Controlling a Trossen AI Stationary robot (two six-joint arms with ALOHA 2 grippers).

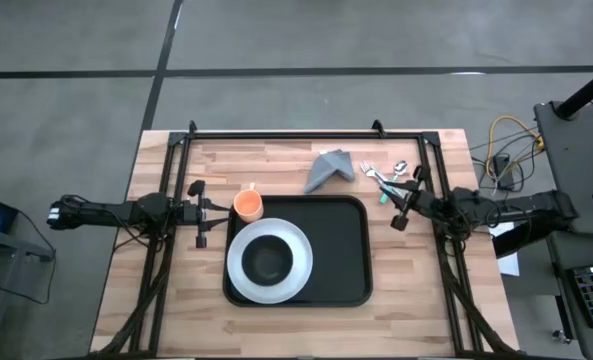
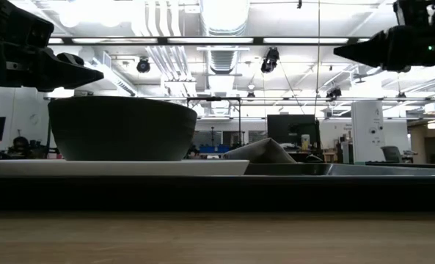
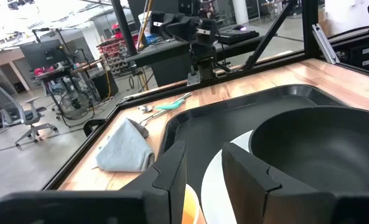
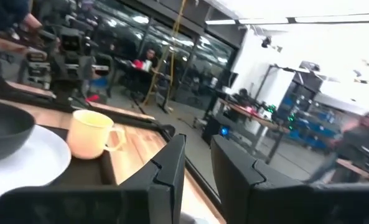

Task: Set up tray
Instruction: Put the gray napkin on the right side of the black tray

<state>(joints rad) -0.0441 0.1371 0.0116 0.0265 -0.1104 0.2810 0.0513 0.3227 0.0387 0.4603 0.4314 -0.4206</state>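
Observation:
The black tray point(image 1: 341, 250) lies mid-table with a white plate point(image 1: 238, 268) on its left half, and a dark bowl point(image 1: 269, 260) stands on the plate. An orange cup point(image 1: 248, 205) stands in the tray's far left corner. A folded grey napkin point(image 1: 328, 168) and cutlery point(image 1: 386, 178) lie beyond the tray's far edge. My left gripper point(image 1: 204, 213) hovers open left of the cup. My right gripper point(image 1: 401, 205) hovers open off the tray's far right corner. In the low view both grippers hang well above the bowl point(image 2: 122, 128).
A black metal frame point(image 1: 296, 133) runs along the table's far edge and down both sides. Bare wood lies near the tray point(image 1: 296, 330). Cables and equipment point(image 1: 506, 150) sit off the table's right side. The tray's right half point(image 3: 234, 112) holds nothing.

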